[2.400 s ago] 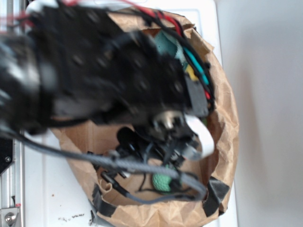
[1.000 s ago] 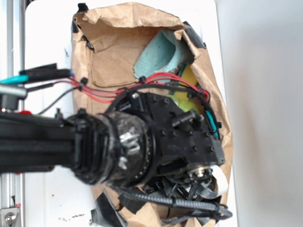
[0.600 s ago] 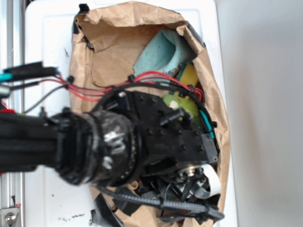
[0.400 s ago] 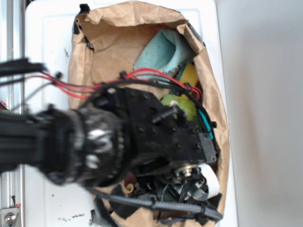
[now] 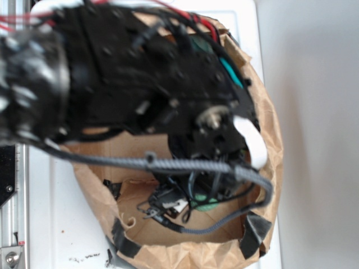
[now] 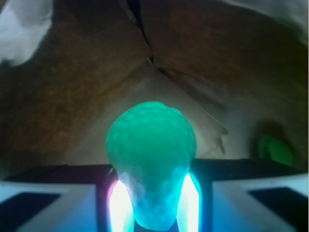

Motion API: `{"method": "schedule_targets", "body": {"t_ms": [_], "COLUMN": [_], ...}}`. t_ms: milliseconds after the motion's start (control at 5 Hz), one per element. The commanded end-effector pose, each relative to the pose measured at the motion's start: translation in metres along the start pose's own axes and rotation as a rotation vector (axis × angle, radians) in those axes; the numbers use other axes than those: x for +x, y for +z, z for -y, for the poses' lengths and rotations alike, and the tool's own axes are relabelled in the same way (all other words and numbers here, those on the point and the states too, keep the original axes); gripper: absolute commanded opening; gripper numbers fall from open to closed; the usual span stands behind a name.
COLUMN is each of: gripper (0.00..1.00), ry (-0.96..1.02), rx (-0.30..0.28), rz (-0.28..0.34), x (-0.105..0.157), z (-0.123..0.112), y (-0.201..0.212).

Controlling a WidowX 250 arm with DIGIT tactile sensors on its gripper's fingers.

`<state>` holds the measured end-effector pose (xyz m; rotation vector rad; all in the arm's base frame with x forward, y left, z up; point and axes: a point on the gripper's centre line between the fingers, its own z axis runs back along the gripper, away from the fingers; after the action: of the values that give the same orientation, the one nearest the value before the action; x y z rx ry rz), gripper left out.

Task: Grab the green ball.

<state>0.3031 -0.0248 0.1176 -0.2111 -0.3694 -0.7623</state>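
In the wrist view the green ball (image 6: 150,145), dimpled and glowing under the light, sits squeezed between my two fingers (image 6: 120,203), bulging out above them. My gripper (image 6: 154,198) is shut on it, over the brown paper floor of the bag. In the exterior view my gripper (image 5: 196,193) hangs inside the near end of the paper bag (image 5: 270,129). Only a sliver of the green ball (image 5: 206,204) shows among the fingers and cables. The blurred black arm hides most of the bag's far half.
The crumpled brown bag walls ring my gripper on all sides, with black tape patches (image 5: 253,228) on the near rim. A grey braided cable (image 5: 185,165) loops across the bag. A dim green shape (image 6: 274,150) lies at the right inside the bag.
The arm has swung up the picture and now looms larger and blurred, hiding the teal cloth and plush toy. My gripper sits slightly farther from the bag's near rim.
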Motion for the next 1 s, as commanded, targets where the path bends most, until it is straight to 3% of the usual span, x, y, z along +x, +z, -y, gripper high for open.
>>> {"method": "schedule_targets", "body": {"t_ms": [0,200,400,800], "gripper": [0.00,0.00,0.00,0.00], "ry": [0.131,0.239,0.279,0.396], "rx": [0.134,0.192,0.285,0.449], "rz": [0.031,-0.033,-0.111,-0.144], "x": [0.002,-0.007,-0.020,-0.033], "z": [-0.006,-0.007,0.001,0.016], "y": [0.064,0.086,0.101,0.126]}}
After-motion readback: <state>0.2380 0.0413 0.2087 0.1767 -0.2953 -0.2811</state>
